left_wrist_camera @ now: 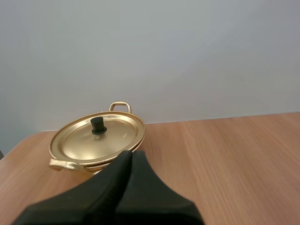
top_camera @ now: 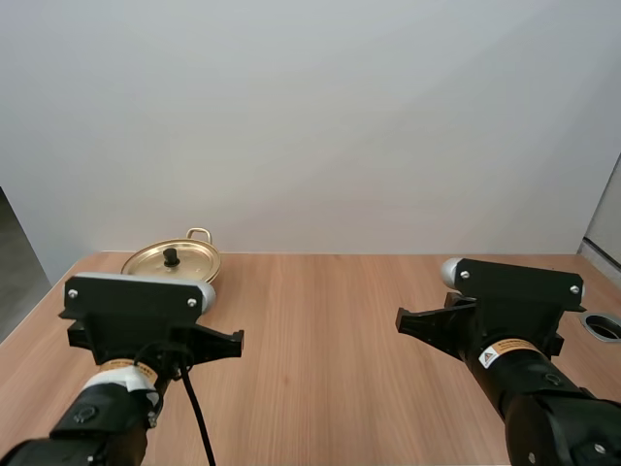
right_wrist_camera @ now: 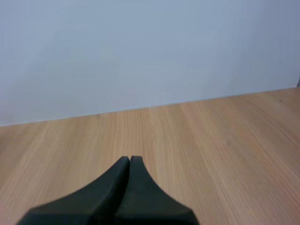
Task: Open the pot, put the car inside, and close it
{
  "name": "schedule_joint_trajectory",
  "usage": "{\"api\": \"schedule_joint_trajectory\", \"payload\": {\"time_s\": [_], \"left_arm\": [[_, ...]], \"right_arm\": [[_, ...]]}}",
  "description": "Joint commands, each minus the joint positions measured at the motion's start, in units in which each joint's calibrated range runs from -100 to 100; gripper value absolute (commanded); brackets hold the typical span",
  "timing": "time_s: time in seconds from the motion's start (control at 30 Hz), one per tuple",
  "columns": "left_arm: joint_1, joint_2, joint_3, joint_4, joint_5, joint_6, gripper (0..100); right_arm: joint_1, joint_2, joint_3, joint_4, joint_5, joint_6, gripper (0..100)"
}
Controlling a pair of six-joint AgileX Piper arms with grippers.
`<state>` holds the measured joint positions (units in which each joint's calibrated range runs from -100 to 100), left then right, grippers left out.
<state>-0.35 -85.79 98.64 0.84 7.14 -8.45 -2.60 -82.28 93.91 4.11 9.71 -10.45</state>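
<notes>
One pot [top_camera: 173, 264] sat at the far left of the counter [top_camera: 330, 330], just beyond the left pincer [left_wrist_camera: 130, 157], with its lid [left_wrist_camera: 97, 138] seated flat on top. Pot looked like thin gold-coloured metal, shallow and wide, shiny; probably light, rigid and slick, so a pinch on the rim or the lid's face would likely slip. Best hold judged to be the small black knob [left_wrist_camera: 98, 125] at the lid's centre, upright and narrow enough for two fingers. Loop handle [left_wrist_camera: 120, 106] stood at the far rim, and a second one showed at the near rim in the left wrist view. Thin lid could clatter or skid if set down carelessly. No car seen on the counter; with the lid on, the scene fits either a pot waiting to be opened or one with the car shut inside, contents hidden.

Left pincer was clenched on nothing, fingers pressed together as one dark wedge, pointing at the pot and close to its near edge. Right pincer [right_wrist_camera: 130, 159] was also clenched and empty, over bare wood at the right side, well apart from the pot.
</notes>
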Motion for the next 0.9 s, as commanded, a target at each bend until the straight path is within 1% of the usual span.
{"api": "schedule_joint_trajectory", "payload": {"time_s": [0.0, 0.07, 0.2, 0.27, 0.33, 0.43, 0.6, 0.67, 0.73, 0.87], "left_arm": [[0.14, -5.2, 1.36, -0.2, 2.19, -0.02, 0], [0.42, -7.77, 1.36, -0.38, 7.36, -0.02, 0], [0.4, -13.17, 1.36, -0.84, 17.73, -2.29, 0], [0.4, -14.21, 1.36, -0.84, 22.36, -2.61, 0], [0.4, -14.21, 1.36, -0.84, 22.87, -2.61, 0], [0.4, -14.21, 1.36, -0.84, 22.87, -2.61, 0], [0.4, -14.21, 1.36, -0.84, 22.87, -2.61, 0], [0.4, -14.21, 1.36, -0.84, 22.87, -2.61, 0], [0.4, -14.21, 1.36, -0.84, 22.87, -2.61, 0], [0.4, -14.21, 1.36, -0.84, 21.59, -2.61, 0]], "right_arm": [[0.01, -3.52, 0.01, -0.3, 1.81, 0.0, 0], [0.01, -5.26, 0.01, -1.49, 5.91, 0.0, 0], [0.01, -7.61, 0.01, -2.55, 14.77, 0.0, 0], [0.01, -8.37, 0.01, -4.7, 16.71, 0.0, 0], [0.01, -8.96, 0.01, -6.42, 18.01, 0.0, 0], [0.01, -9.91, 0.01, -6.44, 20.38, 0.0, 0], [0.01, -12.6, 2.19, -6.44, 20.47, 0.0, 0], [0.01, -14.58, 2.93, -6.03, 23.5, 0.0, 0], [0.01, -17.34, 3.73, -5.61, 24.19, 0.0, 0], [0.08, -17.72, 4.9, -4.11, 24.65, 0.0, 0]]}}
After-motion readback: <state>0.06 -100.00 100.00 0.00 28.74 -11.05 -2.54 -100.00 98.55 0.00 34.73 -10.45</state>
